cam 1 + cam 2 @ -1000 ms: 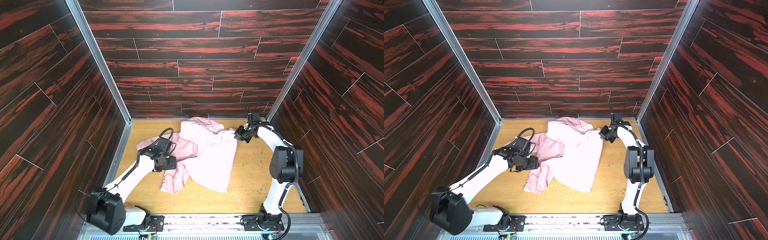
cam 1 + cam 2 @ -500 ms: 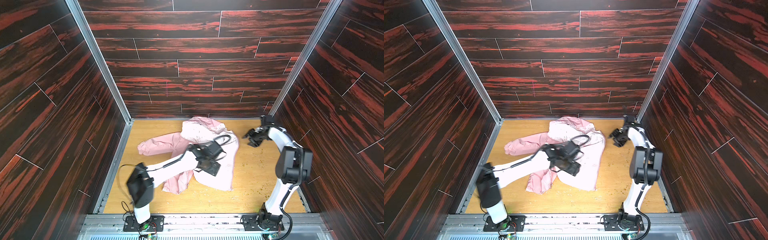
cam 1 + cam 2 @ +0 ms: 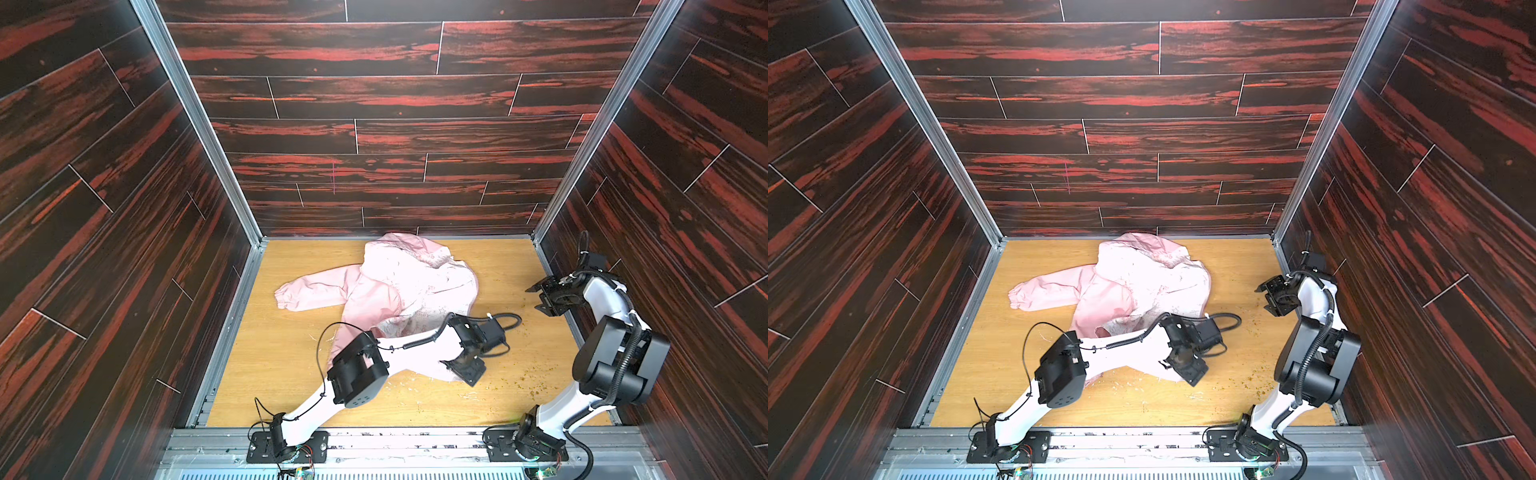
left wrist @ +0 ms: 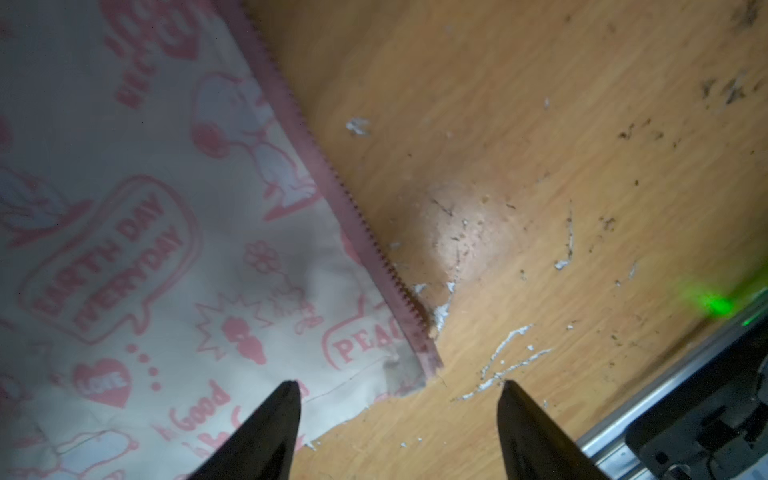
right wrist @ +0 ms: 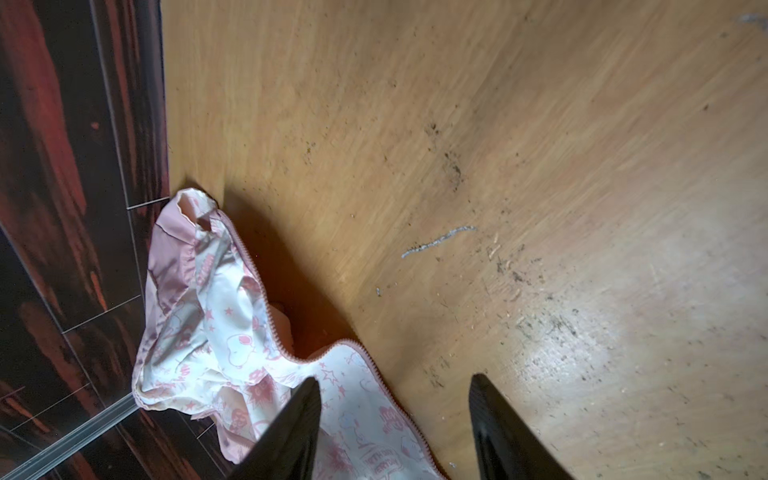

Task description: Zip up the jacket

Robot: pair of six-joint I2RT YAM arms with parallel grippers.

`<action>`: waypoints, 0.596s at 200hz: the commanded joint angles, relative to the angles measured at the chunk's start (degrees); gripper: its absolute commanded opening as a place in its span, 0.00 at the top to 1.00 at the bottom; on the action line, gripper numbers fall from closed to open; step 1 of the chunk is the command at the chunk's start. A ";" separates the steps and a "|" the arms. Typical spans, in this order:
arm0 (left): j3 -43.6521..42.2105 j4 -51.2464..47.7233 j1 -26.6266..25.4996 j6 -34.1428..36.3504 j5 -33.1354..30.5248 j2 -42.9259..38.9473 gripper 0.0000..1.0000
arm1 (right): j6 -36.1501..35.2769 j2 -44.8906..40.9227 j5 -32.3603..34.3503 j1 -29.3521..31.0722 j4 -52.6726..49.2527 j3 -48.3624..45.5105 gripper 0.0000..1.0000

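The left gripper [image 4: 398,382] hovered open over a corner of the jacket [image 3: 407,286], seemingly not touching it; the right gripper [image 5: 395,378] stood open above the desk [image 3: 511,270].

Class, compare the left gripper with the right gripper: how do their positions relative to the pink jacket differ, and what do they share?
The left gripper is at the jacket's bottom corner, by the end of its zipper teeth; the right gripper is clear of the jacket, over bare table. The left gripper is near the table's front; the right gripper is farther back, beside the side wall. Both are open, holding nothing.
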 commanded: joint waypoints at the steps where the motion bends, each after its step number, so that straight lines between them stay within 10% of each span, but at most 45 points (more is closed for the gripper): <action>1: 1.52 -4.47 -0.24 -0.16 0.73 0.72 0.22 | -0.88 -2.07 -0.99 -0.59 0.01 -1.49 0.41; 119: -0.52 -3.62 0.06 -1.23 1.30 6.29 0.37 | -0.28 -5.16 -5.05 -2.06 2.56 -5.50 0.41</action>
